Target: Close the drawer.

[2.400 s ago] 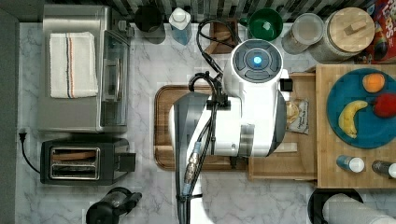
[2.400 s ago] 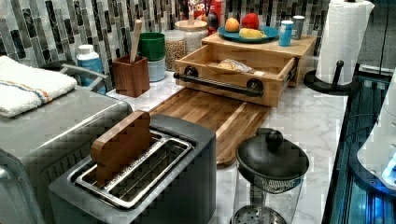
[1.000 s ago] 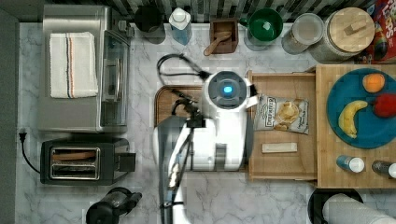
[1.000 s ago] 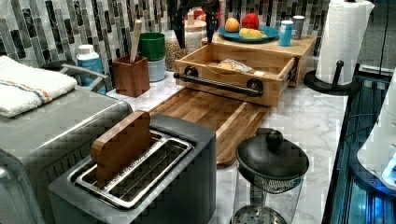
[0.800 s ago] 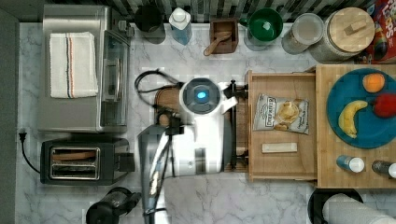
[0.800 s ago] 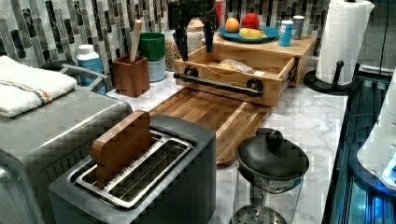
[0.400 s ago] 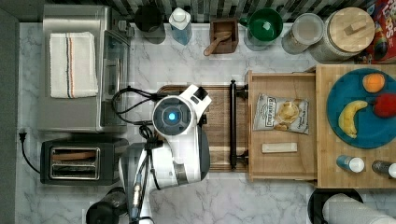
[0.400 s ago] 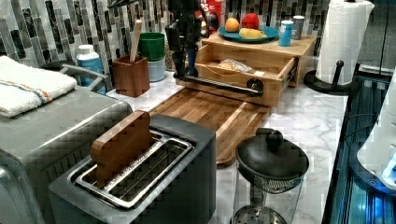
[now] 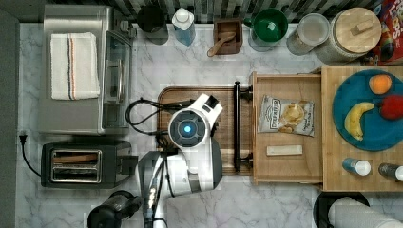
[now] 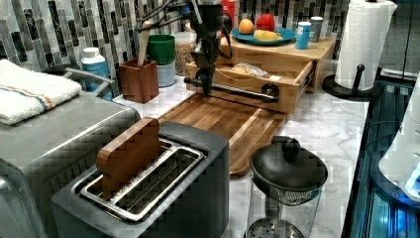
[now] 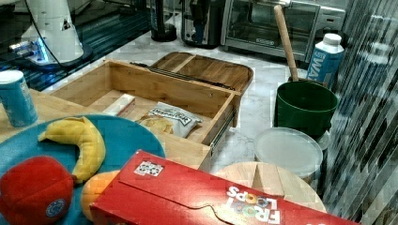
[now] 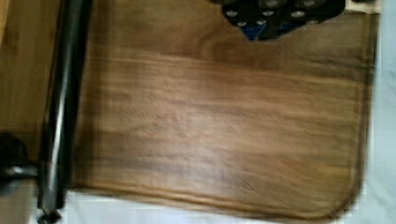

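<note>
Where handle point(image 10: 233, 90) runs, tool point(image 10: 205, 74) adjacent.

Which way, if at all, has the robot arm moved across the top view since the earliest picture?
Yes. The arm has moved toward the top view's left, from over the open drawer to over the dark wooden board, left of the black bar handle.

The open drawer point(image 9: 285, 164) is fronted by its black bar handle point(image 9: 236, 126), beyond which bare cutting board point(image 9: 168, 95) lies at the top view's centre. That space is occupied by the arm point(image 9: 190, 156). Inside, a chip bag point(image 9: 286, 115) and a small block point(image 9: 284, 150) lie.
</note>
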Robot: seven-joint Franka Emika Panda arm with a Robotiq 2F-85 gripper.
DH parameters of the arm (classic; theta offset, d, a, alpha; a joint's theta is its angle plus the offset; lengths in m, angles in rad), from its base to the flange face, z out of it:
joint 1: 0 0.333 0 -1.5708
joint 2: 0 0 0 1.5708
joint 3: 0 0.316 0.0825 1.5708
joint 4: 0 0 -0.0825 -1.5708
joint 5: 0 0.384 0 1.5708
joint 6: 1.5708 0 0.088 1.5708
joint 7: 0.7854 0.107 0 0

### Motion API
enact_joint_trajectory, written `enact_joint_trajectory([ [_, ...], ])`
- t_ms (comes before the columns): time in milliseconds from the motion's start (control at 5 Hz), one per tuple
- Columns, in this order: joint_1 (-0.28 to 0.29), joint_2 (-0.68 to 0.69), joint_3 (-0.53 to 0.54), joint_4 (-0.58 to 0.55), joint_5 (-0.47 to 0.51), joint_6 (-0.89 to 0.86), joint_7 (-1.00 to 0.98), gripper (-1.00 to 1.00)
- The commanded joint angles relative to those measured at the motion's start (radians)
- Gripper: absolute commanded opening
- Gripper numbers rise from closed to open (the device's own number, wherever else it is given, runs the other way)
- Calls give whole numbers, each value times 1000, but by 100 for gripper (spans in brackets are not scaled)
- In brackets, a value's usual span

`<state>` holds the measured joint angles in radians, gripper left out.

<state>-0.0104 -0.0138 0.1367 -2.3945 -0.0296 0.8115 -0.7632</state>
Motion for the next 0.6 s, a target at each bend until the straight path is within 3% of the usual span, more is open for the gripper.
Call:
enact_joint_trajectory([
  [200,-48,99,-57,16,-75,79,-22,-100],
  [600,-68,116,-67,1,-144,149,15,-100],
])
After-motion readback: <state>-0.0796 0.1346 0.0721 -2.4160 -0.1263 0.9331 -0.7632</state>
